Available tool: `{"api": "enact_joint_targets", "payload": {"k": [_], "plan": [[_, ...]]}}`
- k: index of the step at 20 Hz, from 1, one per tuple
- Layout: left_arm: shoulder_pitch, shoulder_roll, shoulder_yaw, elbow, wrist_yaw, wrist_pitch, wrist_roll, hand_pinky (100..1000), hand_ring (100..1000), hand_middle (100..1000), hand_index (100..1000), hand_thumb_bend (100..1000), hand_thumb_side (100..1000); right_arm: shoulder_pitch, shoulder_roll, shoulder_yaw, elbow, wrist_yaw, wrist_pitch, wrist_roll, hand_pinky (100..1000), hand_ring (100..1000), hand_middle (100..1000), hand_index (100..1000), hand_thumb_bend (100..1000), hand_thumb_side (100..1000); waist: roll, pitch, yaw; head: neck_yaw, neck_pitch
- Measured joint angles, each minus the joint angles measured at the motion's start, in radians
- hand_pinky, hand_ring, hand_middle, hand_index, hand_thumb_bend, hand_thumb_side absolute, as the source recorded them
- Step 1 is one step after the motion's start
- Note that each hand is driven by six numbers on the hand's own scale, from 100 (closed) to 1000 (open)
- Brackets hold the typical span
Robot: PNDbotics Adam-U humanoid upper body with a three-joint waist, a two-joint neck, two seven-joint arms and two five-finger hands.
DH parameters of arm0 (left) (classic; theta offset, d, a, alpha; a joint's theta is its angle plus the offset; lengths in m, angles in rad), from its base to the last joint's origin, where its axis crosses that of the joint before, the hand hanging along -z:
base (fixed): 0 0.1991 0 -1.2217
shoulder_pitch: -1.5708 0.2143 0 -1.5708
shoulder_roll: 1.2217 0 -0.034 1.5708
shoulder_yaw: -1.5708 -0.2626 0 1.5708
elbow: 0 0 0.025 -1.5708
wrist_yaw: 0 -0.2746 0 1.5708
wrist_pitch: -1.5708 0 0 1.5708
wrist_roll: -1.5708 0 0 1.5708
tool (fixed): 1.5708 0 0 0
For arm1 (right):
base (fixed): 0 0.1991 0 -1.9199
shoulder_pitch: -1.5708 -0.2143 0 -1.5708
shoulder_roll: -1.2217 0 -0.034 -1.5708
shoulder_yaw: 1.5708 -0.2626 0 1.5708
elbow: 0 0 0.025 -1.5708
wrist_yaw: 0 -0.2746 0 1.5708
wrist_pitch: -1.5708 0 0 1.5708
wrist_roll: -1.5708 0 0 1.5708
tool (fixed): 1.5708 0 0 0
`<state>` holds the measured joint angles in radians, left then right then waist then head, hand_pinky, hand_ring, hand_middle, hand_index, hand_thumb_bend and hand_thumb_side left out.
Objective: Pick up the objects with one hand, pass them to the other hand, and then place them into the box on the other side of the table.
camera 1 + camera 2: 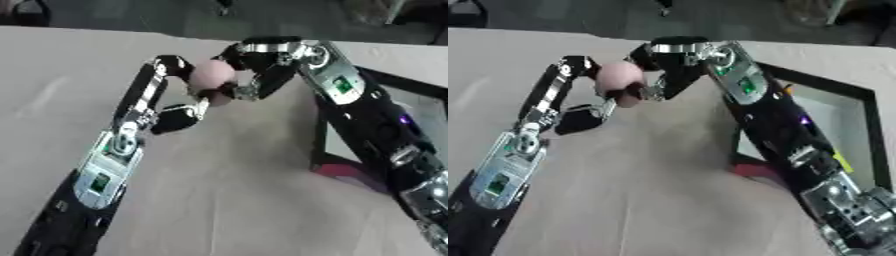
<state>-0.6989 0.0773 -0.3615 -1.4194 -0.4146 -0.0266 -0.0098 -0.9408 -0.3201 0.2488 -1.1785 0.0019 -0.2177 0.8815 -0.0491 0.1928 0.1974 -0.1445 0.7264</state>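
where the two arms meet above the middle of the pale desk (219,200), a pink ball (212,74) sits between both hands, lifted clear of the surface. the left hand (171,95) comes up from the lower left, its long fingers arched over the ball's left side and top while a black lower part of the hand juts out beneath it, so it looks curled around the ball. the right hand (262,70) reaches in from the right, with black and silver fingers bent down against the ball's right and lower side, touching it as well; something darker, reddish, shows just under the ball where the fingers meet, and i cannot tell what it is. both hands seem to be grasping the ball at once. to the right, partly hidden behind the right forearm, lies the box (859,92), a black-rimmed frame with a light floor, resting on the desk well apart from the ball. a red patch (754,170) shows at the box's near corner, beside the right arm.
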Motion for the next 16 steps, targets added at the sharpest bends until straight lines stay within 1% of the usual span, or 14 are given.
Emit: {"api": "enact_joint_targets", "payload": {"k": [1, 2, 3, 4, 9, 14, 16], "plan": [[0.002, 0.0, 0.0, 0.0, 0.0, -0.004, 0.0, 840, 656, 588, 699, 752, 533, 0.0, 0.0, -0.001, 0.0, 0.002, 0.002, -0.006, 953, 1000, 531, 587, 100, 224, 0.0, 0.0, 0.0, 0.0, 0.0], [0.002, 0.0, 0.0, 0.0, -0.001, -0.008, 0.0, 849, 673, 601, 709, 841, 633, 0.0, 0.0, -0.001, 0.0, 0.002, 0.004, -0.012, 952, 1000, 530, 586, 100, 218, 0.0, 0.0, 0.0, 0.0, 0.0], [0.003, 0.0, 0.0, 0.0, -0.003, -0.011, 0.001, 852, 680, 609, 723, 908, 689, 0.0, 0.0, -0.001, -0.001, 0.003, 0.006, -0.018, 952, 1000, 530, 586, 100, 219, 0.0, 0.0, 0.0, 0.0, 0.0], [0.003, 0.0, 0.0, 0.0, -0.005, -0.013, 0.003, 854, 684, 611, 734, 932, 705, 0.0, 0.0, -0.001, -0.002, 0.003, 0.009, -0.022, 951, 1000, 530, 586, 100, 219, 0.0, 0.0, 0.0, 0.0, 0.0], [0.005, 0.001, 0.001, 0.007, -0.022, -0.014, 0.016, 854, 694, 616, 753, 970, 707, 0.0, -0.003, -0.008, -0.006, 0.002, 0.021, -0.043, 950, 1000, 529, 585, 100, 222, 0.0, 0.0, -0.006, 0.0, 0.0], [0.014, 0.011, 0.002, 0.013, -0.044, -0.005, 0.024, 856, 699, 618, 757, 958, 683, 0.002, -0.015, -0.019, -0.019, -0.009, 0.036, -0.061, 951, 1000, 529, 586, 100, 231, 0.0, 0.0, -0.013, 0.0, 0.0], [0.016, 0.017, 0.007, 0.014, -0.047, -0.001, 0.028, 857, 700, 619, 757, 954, 680, 0.016, -0.029, -0.027, -0.027, -0.02, 0.045, -0.071, 953, 1000, 530, 586, 100, 236, 0.0, 0.0, -0.017, 0.0, 0.0]]}}
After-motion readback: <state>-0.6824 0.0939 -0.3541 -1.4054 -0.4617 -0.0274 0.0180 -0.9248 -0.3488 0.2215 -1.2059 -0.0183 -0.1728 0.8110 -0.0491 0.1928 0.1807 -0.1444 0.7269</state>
